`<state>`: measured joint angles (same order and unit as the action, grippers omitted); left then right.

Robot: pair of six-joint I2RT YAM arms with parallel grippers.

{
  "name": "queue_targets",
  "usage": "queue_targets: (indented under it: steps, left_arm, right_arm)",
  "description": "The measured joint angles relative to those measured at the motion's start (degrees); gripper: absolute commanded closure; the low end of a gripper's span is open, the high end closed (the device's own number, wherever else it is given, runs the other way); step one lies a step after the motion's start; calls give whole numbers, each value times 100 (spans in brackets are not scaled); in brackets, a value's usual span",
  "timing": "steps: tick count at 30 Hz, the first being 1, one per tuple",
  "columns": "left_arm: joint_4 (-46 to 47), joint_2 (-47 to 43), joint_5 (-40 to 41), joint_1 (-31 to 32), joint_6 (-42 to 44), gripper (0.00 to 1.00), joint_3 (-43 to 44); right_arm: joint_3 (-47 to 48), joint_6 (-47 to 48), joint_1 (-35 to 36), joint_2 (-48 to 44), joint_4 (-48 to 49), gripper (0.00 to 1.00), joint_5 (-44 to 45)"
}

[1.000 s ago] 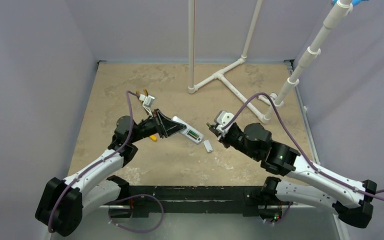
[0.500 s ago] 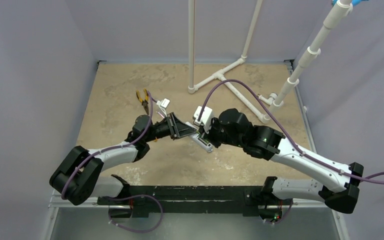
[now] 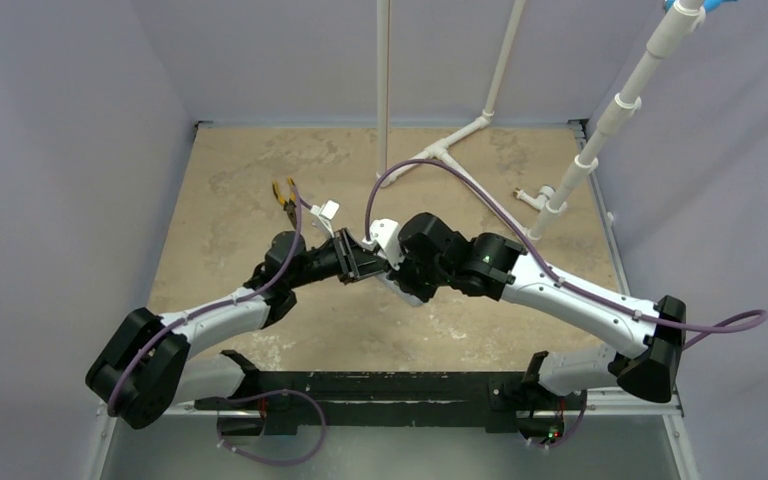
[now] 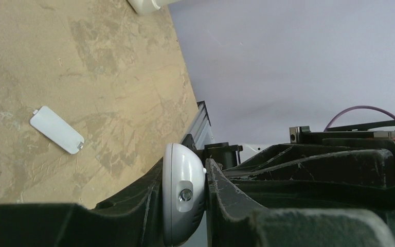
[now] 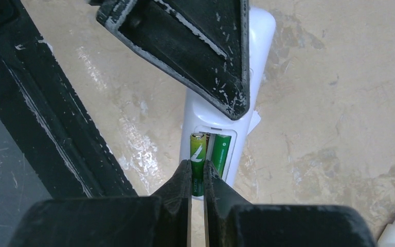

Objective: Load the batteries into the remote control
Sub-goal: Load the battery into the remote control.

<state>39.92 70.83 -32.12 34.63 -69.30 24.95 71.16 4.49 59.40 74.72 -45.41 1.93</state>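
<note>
The white remote control [image 5: 261, 36] is held back-up above the table with its battery compartment open. My left gripper [image 4: 185, 177] is shut on one end of the remote control [image 4: 182, 200]; its dark finger [image 5: 195, 56] covers the remote's upper part in the right wrist view. My right gripper [image 5: 196, 169] is shut on a green battery [image 5: 198, 154], its tip at the compartment's left slot. The second green battery [image 5: 221, 150] lies in the right slot. In the top view both grippers, left [image 3: 360, 266] and right [image 3: 398, 272], meet mid-table, hiding the remote.
The loose white battery cover [image 4: 56, 129] lies on the tan table below the remote. Orange-handled pliers [image 3: 282, 192] lie behind the left arm. A white pipe frame [image 3: 440, 152] stands at the back, with more pipes [image 3: 600, 130] at the right.
My right arm has moved down and slightly left at the remote, bringing its battery to the open compartment. My left arm has shifted slightly right and still grips the remote.
</note>
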Motion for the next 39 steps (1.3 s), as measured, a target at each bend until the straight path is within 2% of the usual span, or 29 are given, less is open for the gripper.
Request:
queue_targets:
  steps: [9,35,39]
  left_arm:
    - [-374,-308,153,0,140,100,22]
    - [-271,-195,144,0,81,100,24]
    - [-229,-164,142,0,72,100,24]
  right_arm:
    - [125,-214,-28,0,-160,100,4]
    - [120,-306,-59,142,-343,100,162]
    - [116,-306,-63,173,-337,95,160]
